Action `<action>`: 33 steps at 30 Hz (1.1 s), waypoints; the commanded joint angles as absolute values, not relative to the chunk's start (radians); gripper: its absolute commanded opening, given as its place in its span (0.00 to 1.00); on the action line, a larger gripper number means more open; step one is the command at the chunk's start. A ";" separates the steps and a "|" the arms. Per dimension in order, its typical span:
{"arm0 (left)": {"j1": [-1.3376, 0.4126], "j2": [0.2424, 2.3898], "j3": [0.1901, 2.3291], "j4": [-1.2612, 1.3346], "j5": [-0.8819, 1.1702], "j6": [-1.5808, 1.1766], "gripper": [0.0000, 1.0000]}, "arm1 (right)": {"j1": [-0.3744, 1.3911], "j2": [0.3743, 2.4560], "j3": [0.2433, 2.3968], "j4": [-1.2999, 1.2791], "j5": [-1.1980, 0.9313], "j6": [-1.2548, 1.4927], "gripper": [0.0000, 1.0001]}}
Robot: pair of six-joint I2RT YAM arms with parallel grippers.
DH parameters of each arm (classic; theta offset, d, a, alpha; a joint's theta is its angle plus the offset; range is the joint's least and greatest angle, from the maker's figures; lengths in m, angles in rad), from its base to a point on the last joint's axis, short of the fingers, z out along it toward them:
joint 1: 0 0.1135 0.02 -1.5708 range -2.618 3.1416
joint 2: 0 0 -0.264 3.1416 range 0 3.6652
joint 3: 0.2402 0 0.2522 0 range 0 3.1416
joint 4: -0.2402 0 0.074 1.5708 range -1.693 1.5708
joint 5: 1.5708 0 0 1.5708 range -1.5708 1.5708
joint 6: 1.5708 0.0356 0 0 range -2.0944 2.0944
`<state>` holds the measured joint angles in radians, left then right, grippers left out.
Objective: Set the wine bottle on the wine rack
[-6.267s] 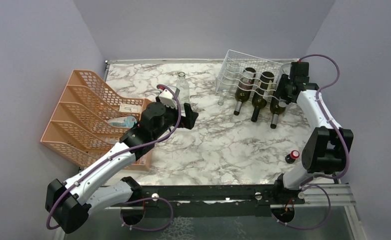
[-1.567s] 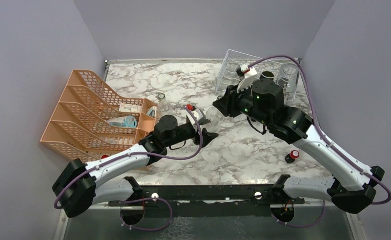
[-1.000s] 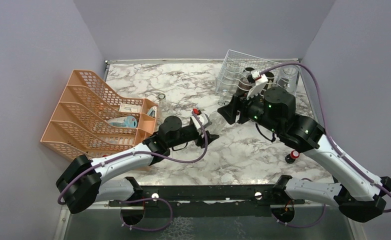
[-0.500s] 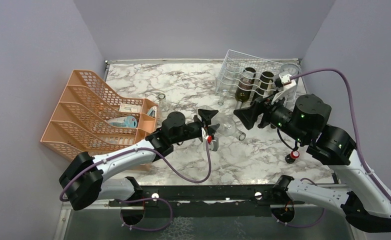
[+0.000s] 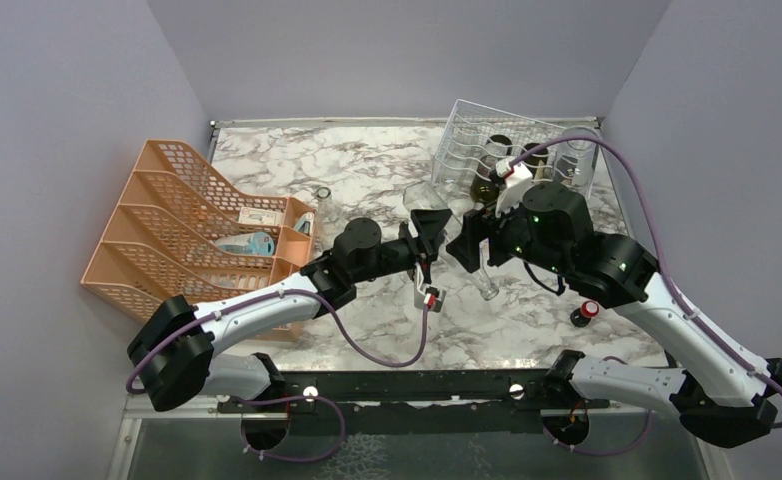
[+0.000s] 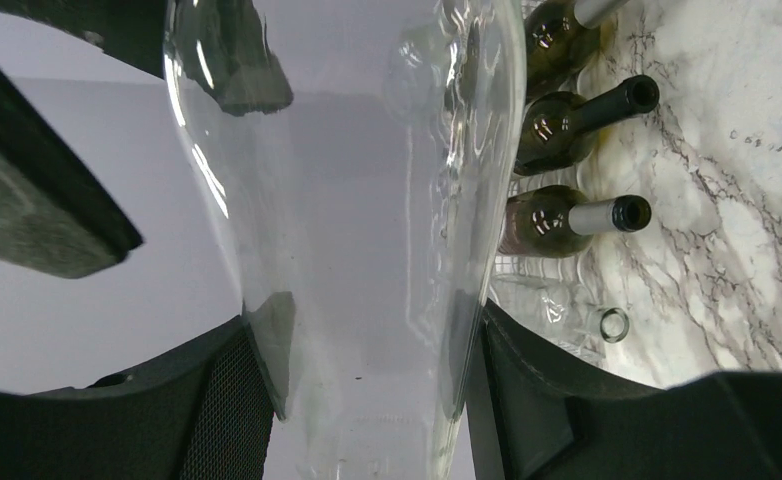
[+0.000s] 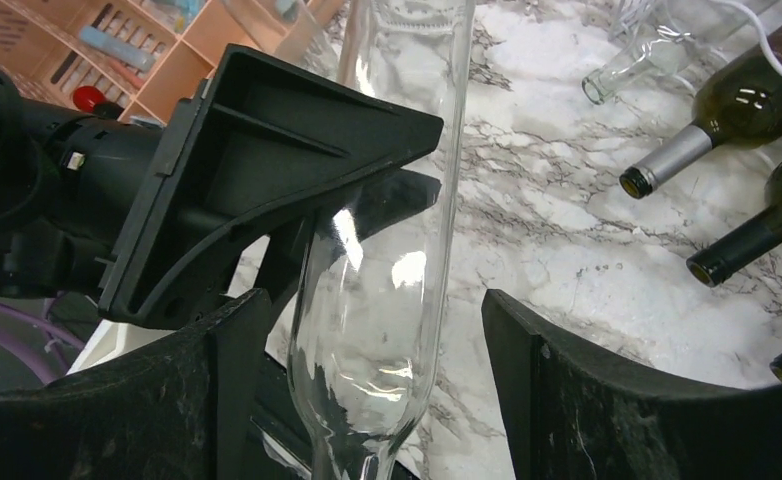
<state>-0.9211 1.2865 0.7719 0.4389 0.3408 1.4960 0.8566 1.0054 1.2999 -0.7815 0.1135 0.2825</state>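
A clear glass wine bottle hangs above the middle of the marble table, with my left gripper shut on its body. In the left wrist view the bottle fills the space between both black fingers. My right gripper is open and just short of the same bottle near its shoulder. A clear gap shows at its right finger. The wire wine rack stands at the back right, behind the right arm.
Dark green bottles lie in the rack, necks toward the table's middle, with a second clear bottle beside them. An orange mesh organizer stands at the left. A small red-capped object sits on the table at the right, and a clear glass bottle behind the left arm.
The left arm has moved to the right and its gripper has closed on the clear bottle. The right gripper has opened wider and moved left until its fingers are close to the bottle.
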 commanded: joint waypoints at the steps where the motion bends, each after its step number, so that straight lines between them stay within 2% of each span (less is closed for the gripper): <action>1: -0.934 1.280 0.818 0.512 0.318 1.577 0.00 | 0.862 1.016 1.268 -0.785 0.105 0.312 0.80; 6: -0.939 1.282 0.818 0.512 0.305 1.580 0.00 | 0.862 1.048 1.234 -0.774 0.094 0.334 0.78; 10: -0.939 1.281 0.818 0.512 0.295 1.576 0.00 | 0.861 1.059 1.216 -0.754 0.098 0.351 0.70; 12: -0.940 1.278 0.816 0.512 0.295 1.573 0.00 | 0.862 1.057 1.210 -0.740 0.105 0.358 0.59; 15: -0.940 1.273 0.813 0.512 0.291 1.558 0.00 | 0.862 1.050 1.204 -0.720 0.130 0.363 0.34; 16: -0.940 1.271 0.812 0.512 0.290 1.550 0.03 | 0.862 1.047 1.205 -0.716 0.146 0.367 0.26; 17: -0.940 1.268 0.812 0.512 0.289 1.541 0.13 | 0.862 1.042 1.205 -0.714 0.167 0.369 0.20; 18: -0.940 1.263 0.805 0.513 0.280 1.499 0.85 | 0.861 1.025 1.209 -0.707 0.255 0.377 0.11; 19: -0.940 1.260 0.803 0.512 0.282 1.480 0.97 | 0.862 1.020 1.211 -0.705 0.294 0.377 0.10; 25: -0.940 1.215 0.778 0.524 0.313 1.298 0.99 | 0.862 1.029 1.246 -0.708 0.538 0.388 0.08; 29: -0.940 1.162 0.742 0.585 0.317 1.073 0.99 | 0.856 1.107 1.285 -0.705 0.658 0.368 0.08; 33: -0.940 1.126 0.737 0.670 0.170 0.742 0.99 | 0.786 1.170 1.315 -0.670 0.638 0.339 0.06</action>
